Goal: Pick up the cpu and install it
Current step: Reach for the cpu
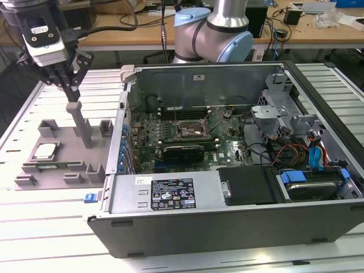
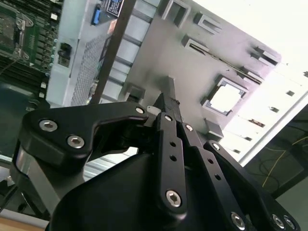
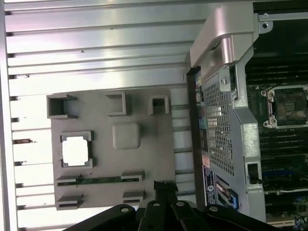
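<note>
A grey tray (image 1: 65,145) (image 3: 144,159) is seen on the slatted metal table (image 1: 34,227), and the cpu (image 1: 44,151) (image 3: 76,150) (image 2: 226,98) is seated in a square recess of that tray, silvery top upward, near the tray edge farthest from the computer case (image 1: 170,193). One thin green board (image 3: 96,180) is laid in a long slot of the tray just beside the cpu recess. One tall post (image 1: 82,128) (image 3: 126,135) is raised from the middle of the tray, and three open-sided blocks are counted in a row along one tray edge in the first wrist view.

The computer case is set touching or just beside the tray, on the exterior view's right of it, with its side open. Inside it one green motherboard (image 1: 227,142) is held, with one square socket (image 1: 193,130) (image 3: 288,106) at its middle, unfilled, well apart from the tray. Drive bays and coloured cables are packed at the case end farthest from the tray.

The gripper (image 1: 70,95) (image 2: 166,103) (image 3: 163,185) is held above the tray, over the tall post and apart from the cpu; its fingers are drawn together at the tips with nothing gripped between them.

One cpu, one tray, one case and one socket are counted. Beyond the tray, the arm's base (image 1: 213,31) and wooden desks (image 1: 114,35) are visible.
</note>
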### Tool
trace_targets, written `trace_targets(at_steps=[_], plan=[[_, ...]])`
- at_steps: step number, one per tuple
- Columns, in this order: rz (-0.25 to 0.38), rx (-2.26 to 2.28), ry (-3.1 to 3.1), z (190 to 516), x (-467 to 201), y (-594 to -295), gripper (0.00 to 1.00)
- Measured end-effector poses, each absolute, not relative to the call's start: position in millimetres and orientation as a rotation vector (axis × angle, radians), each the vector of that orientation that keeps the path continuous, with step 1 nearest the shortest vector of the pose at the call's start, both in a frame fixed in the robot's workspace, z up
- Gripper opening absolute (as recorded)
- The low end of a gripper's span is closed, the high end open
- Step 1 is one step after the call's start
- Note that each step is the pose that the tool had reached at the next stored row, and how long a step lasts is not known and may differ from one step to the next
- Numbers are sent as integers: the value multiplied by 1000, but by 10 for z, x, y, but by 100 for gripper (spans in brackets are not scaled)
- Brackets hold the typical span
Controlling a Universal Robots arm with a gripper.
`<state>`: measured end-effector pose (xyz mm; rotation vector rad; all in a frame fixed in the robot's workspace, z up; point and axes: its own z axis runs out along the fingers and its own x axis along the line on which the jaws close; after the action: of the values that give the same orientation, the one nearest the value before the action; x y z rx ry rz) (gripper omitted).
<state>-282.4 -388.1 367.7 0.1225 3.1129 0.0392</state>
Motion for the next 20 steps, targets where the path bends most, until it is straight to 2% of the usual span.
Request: trace_targets(at_steps=[20], plan=[[5, 122, 3112, 3357, -3507, -3498, 11]])
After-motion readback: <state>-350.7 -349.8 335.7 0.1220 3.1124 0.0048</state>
